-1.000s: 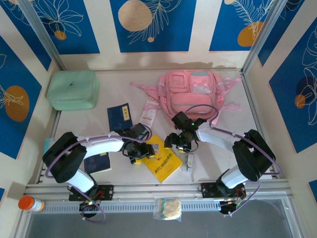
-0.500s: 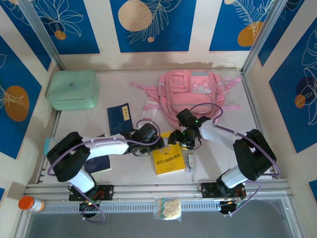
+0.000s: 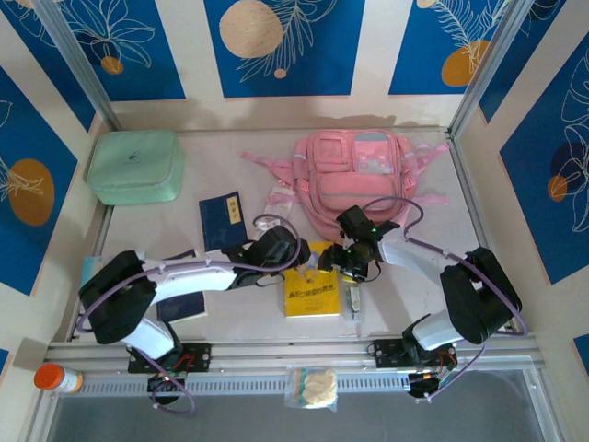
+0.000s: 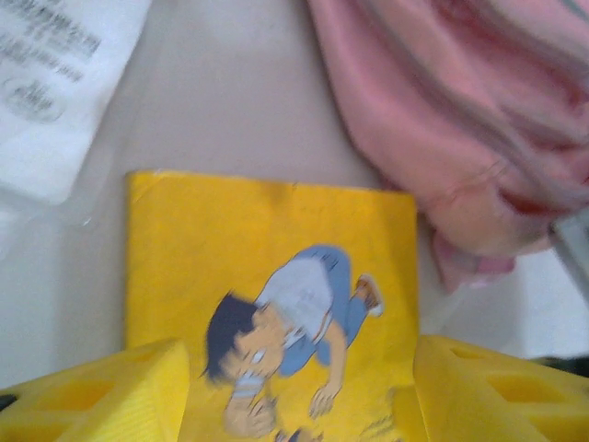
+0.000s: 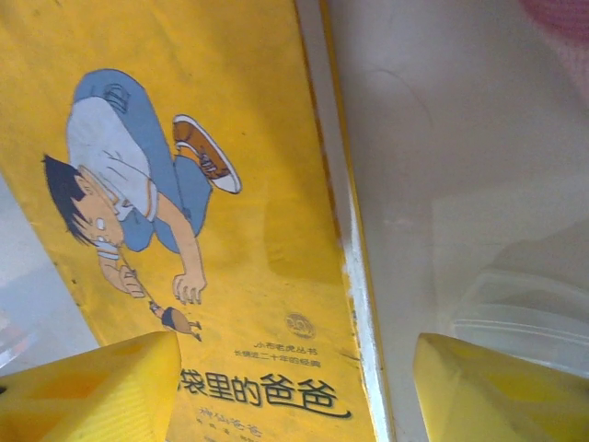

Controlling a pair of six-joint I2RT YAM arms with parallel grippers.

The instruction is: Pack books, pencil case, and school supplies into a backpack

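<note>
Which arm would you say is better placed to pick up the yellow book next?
Probably the right: the right gripper straddles an edge of the yellow book, one finger over the cover and one over bare table. The left gripper hangs open over the cover itself.

**Occluded and cropped regions.**
Left arm [image 3: 195, 273] covers part of one navy book [image 3: 182, 306]; backpack [image 4: 460, 120] blurred, cropped at frame edge; school supply item [image 3: 353, 300] too small to read.
</note>
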